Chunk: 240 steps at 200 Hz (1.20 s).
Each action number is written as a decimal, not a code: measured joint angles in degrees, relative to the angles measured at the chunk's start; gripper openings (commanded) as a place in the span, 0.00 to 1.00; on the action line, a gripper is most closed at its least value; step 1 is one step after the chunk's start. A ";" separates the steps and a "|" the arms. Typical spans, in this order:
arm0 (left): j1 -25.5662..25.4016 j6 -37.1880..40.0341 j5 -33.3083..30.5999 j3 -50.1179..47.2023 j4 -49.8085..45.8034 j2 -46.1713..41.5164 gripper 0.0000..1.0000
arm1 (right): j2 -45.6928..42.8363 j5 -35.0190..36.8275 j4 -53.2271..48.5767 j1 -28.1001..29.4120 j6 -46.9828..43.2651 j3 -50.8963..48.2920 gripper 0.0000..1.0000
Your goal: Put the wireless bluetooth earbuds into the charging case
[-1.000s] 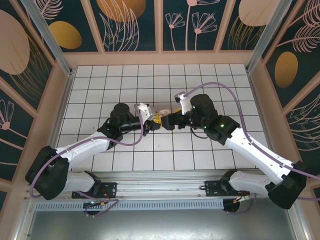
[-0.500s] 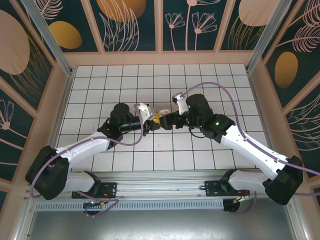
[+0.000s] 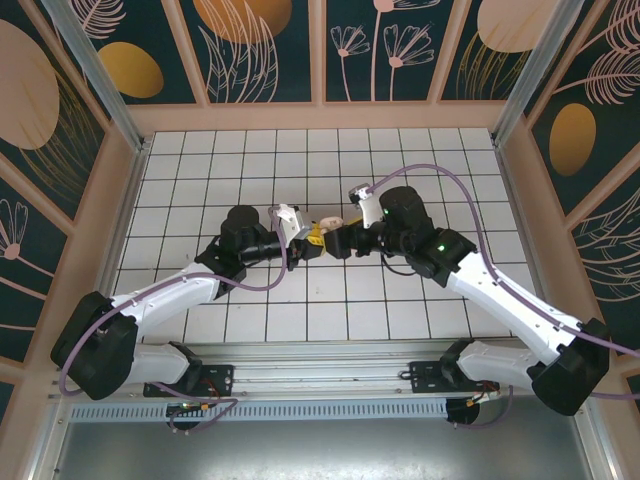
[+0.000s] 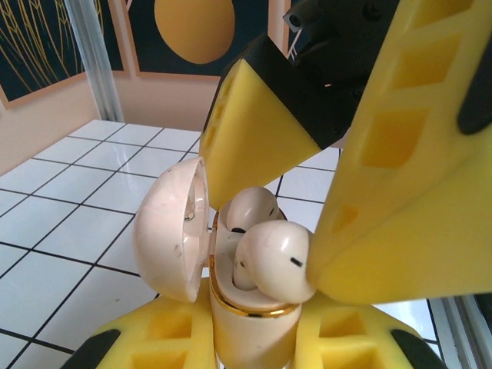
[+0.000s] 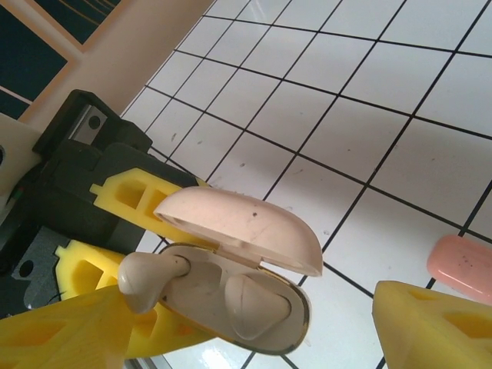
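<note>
Sitting half in its slot, small pale-pink curved earbud (image 4: pixel 277 261) leans on one finger of R end effector (image 3: pixel 338 240) (fingers wide apart). L end effector (image 3: pixel 303 244) clamps pale-pink oval charging case (image 4: pixel 173 231). Sideways bump now & bud may pop out.

Raised case lid (image 5: pixel 238 223), perhaps also pink block (image 5: pixel 461 265), near right tool (image 3: pixel 337 238)

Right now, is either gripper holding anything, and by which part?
The left gripper clamps the charging case by its lower body, lid open. The right gripper holds nothing: its jaws are open, one finger just touching the earbud half-seated in the case.
</note>
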 measured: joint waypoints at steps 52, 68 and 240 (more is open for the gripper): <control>0.09 -0.22 0.11 0.00 0.00 0.00 0.11 | -1.57 -1.01 0.04 -2.27 0.04 -0.76 0.77; 0.04 -0.22 0.72 0.00 0.02 0.00 0.11 | -1.73 -1.03 0.07 -3.10 0.04 -0.81 0.77; 0.04 -0.22 1.36 0.00 0.00 0.00 0.11 | -2.62 -2.49 4.70 -0.39 -1.64 -3.98 0.91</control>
